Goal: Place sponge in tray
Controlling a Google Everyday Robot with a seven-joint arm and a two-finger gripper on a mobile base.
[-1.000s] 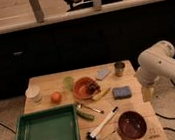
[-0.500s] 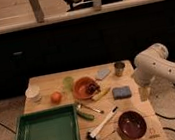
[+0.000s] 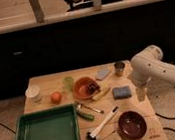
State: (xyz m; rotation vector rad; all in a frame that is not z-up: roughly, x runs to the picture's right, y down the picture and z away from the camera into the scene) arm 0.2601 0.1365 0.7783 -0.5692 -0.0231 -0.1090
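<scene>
Small flat rectangular slate-blue sponge (image 3: 121,92): lies flat on the pale wooden counter (image 3: 48,84), right of centre, long side roughly parallel to the front edge. Medium matte blue, darker than the paler grey-blue pad (image 3: 102,74) further back, and smaller than either bowl. Sits between the round orange bowl (image 3: 85,87) to its left and the gripper (image 3: 141,93) to its right, with the round dark-red bowl (image 3: 131,124) nearer the front. Just beside its left end, a yellowish elongated item (image 3: 100,93).

Gripper: hangs from the white robot arm (image 3: 156,67), pointing down at the counter's right edge, just beside the sponge and not on it. Open or closed: cannot tell.

Large shallow rectangular green plastic tray (image 3: 46,137) with raised rim: fills the front-left corner of the counter, well apart from the sponge. Between tray and sponge, a green cucumber-like vegetable, a thin brown-handled utensil and a black-and-white brush (image 3: 101,124), all lying flat.
</scene>
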